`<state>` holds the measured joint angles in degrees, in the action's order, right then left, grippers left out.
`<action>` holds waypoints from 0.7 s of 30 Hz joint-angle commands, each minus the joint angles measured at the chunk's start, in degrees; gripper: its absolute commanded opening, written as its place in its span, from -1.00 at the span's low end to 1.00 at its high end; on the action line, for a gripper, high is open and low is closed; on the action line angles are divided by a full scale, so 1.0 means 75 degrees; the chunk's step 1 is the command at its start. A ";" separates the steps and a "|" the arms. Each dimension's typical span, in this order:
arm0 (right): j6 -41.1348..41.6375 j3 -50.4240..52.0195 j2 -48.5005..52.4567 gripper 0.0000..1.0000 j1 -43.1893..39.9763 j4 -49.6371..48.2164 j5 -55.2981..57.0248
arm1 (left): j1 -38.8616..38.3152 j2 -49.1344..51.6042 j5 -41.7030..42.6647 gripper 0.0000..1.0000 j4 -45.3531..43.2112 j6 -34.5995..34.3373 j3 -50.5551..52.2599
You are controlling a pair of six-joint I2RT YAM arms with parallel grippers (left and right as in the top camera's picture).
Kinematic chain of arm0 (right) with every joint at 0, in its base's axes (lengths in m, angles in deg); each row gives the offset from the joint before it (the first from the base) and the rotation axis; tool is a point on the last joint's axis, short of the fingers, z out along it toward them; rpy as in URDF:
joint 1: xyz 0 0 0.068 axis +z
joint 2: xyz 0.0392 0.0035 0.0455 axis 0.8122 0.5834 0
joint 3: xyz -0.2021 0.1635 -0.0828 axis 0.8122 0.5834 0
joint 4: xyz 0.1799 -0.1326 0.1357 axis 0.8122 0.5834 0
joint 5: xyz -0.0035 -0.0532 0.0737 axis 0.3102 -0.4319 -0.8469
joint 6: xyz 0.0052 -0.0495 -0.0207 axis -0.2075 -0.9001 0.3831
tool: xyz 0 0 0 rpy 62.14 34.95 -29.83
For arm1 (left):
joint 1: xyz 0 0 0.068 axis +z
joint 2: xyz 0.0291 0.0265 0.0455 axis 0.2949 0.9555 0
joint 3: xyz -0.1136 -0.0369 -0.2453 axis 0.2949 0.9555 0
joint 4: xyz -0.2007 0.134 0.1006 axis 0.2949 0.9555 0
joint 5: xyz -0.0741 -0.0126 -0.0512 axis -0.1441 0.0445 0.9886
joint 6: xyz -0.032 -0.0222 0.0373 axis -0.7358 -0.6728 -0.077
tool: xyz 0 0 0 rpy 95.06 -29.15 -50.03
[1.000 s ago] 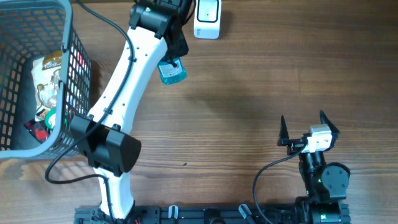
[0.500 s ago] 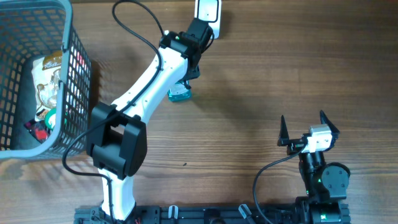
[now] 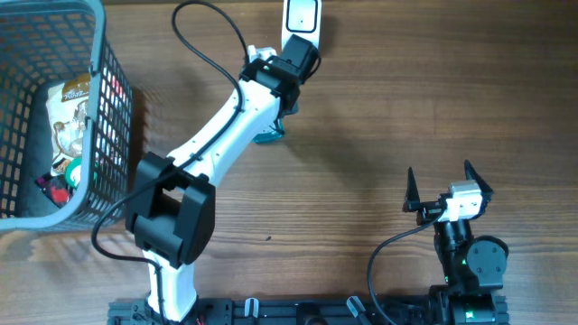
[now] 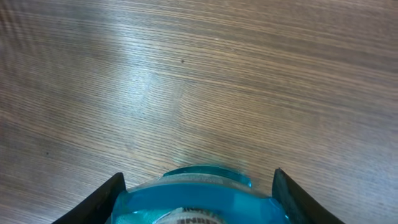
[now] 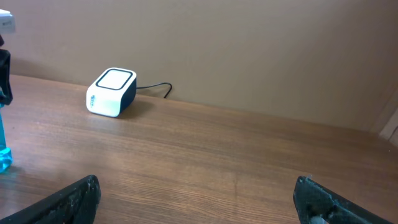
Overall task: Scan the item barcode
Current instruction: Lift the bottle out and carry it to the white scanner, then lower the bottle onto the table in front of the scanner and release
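— Jaws of my left gripper are half spread, pinching the blue container from both sides. It sits in the upper middle of the overhead frame and seems upright. Whether it touches the table I cannot tell.
— Far left?
— A basket with packets inside, well apart.
— The scanner?
— The scanner is at the top edge, just up and right of the container, white face upward, nothing between. I judge the barcode must face it, but I can't see the barcode.
— Right gripper?
— Lower right, spread wide, empty, well apart. My left arm is nearer.
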<state>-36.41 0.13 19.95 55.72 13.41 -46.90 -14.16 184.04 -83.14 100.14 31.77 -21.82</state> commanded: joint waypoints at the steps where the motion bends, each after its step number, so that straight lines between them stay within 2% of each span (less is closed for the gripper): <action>1: -0.0099 0.0006 0.0000 1.00 0.0009 -0.0017 -0.0125 | -0.0335 0.0029 0.0105 0.03 0.0122 0.0000 0.0227; 4: -0.0096 0.0006 0.0000 1.00 0.0009 -0.0017 -0.0125 | -0.0469 0.0017 0.0044 0.11 0.0169 -0.0003 0.0227; 7: -0.0096 0.0006 0.0000 1.00 0.0009 -0.0017 -0.0125 | -0.0527 0.0017 0.0029 0.33 0.0210 -0.0035 0.0227; 15: -0.0096 0.0006 0.0000 1.00 0.0009 -0.0020 -0.0125 | -0.0527 -0.0152 -0.0038 0.50 0.0289 -0.0029 0.0227; 20: -0.0096 0.0006 0.0000 1.00 0.0009 -0.0017 -0.0125 | -0.0527 -0.0551 -0.0128 1.00 0.0289 -0.0020 0.0227; 21: -0.0096 0.0006 0.0000 1.00 0.0009 -0.0017 -0.0125 | -0.0527 -0.0659 -0.0157 1.00 0.0291 -0.0012 0.0227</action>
<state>-36.41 0.13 19.95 55.72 13.41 -46.90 -17.85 183.01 -83.46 102.28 31.47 -20.64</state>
